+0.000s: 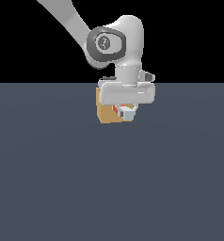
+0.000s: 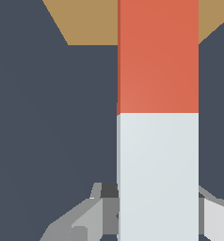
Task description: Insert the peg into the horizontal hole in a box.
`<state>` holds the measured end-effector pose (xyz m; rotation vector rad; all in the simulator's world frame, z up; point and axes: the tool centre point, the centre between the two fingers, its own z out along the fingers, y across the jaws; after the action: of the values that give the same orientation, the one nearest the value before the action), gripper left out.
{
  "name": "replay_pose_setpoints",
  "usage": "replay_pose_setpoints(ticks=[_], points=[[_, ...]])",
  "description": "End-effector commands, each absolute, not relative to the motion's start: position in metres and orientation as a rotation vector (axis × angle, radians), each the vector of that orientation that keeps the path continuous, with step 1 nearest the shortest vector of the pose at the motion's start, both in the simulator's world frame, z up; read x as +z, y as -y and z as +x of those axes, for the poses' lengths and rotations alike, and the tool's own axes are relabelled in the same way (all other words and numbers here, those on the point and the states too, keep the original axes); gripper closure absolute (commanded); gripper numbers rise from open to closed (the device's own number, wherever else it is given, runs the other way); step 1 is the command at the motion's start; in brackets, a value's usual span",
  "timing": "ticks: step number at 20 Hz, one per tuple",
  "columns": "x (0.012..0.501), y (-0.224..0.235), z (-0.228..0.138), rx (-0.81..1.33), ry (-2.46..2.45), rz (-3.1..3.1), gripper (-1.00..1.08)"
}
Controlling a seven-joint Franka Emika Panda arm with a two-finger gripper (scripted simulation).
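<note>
Peg (image 2: 157, 117) clamped at white end by fingers (image 2: 104, 212), orange end at box (image 2: 85, 21)

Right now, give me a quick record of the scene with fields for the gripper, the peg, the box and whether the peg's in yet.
gripper: shut on the peg's white end
peg: orange-red end points toward the box
box: tan, on the floor, partly hidden behind the hand in the exterior view
hole: not visible in either view
insertion: cannot tell; the orange-red end overlaps the box in the wrist view
</note>
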<state>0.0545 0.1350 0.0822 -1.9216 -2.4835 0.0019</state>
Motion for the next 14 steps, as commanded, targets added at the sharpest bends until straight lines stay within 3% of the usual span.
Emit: replay_pose_setpoints(ticks=[1,8,14], points=[[0.084,-0.135,0.056,-0.003,2.486,-1.921,1.08],[0.083,-0.146,0.052,0.000,2.485,-1.921,1.08],[0.084,-0.187,0.040,-0.002,2.485,-1.921,1.08]])
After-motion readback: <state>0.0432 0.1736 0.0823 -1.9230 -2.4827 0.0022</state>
